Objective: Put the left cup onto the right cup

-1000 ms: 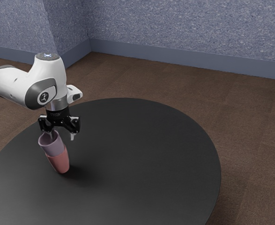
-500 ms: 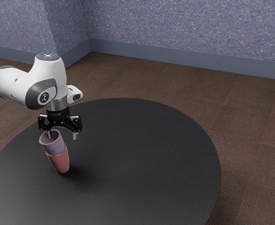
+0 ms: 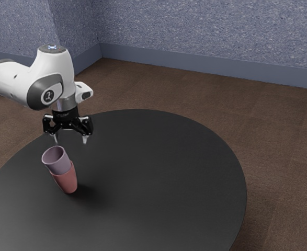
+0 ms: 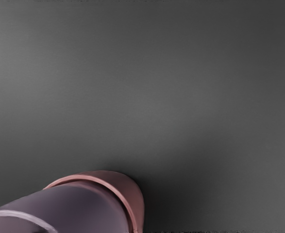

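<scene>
The lilac cup [image 3: 56,159] sits nested in the pink cup [image 3: 67,181] near the edge of the round black table [image 3: 158,172] at the exterior view's left, and the pair leans, rims tipped toward that side. The gripper [image 3: 69,141] hangs just above with its jaws spread wide, touching neither cup. The step in hand looks like the retreat, best done as a straight vertical lift so no finger clips the lilac rim and topples the leaning stack. Neither cup carries a label or print, and the small pale mark on the arm's grey joint cap [image 3: 48,95] is too small to read.
</scene>
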{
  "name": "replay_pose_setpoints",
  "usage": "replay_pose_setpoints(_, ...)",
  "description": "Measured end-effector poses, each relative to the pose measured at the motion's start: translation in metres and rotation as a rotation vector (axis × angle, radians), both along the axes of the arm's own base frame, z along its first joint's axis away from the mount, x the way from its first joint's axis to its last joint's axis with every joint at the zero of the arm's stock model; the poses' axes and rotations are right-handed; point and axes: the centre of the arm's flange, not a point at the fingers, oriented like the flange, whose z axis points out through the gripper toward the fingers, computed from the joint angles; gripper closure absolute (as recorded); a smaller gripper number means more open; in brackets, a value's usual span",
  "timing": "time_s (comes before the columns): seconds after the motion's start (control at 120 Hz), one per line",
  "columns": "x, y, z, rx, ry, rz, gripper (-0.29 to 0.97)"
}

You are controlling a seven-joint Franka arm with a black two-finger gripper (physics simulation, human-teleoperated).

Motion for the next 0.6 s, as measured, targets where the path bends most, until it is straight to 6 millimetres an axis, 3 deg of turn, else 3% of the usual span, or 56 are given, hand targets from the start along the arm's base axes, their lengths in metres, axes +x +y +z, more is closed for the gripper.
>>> replay_pose_setpoints(0.208, 0.012, -0.017, 0.04, 0.011, -0.017, -0.024, 0.0)
replay_pose_setpoints(0.367, 0.021, -0.016, 0.07, 0.004, -0.028, -0.029, 0.0)
replay_pose_setpoints(0.6, 0.035, -0.015, 0.14, -0.02, -0.056, -0.066, 0.0)
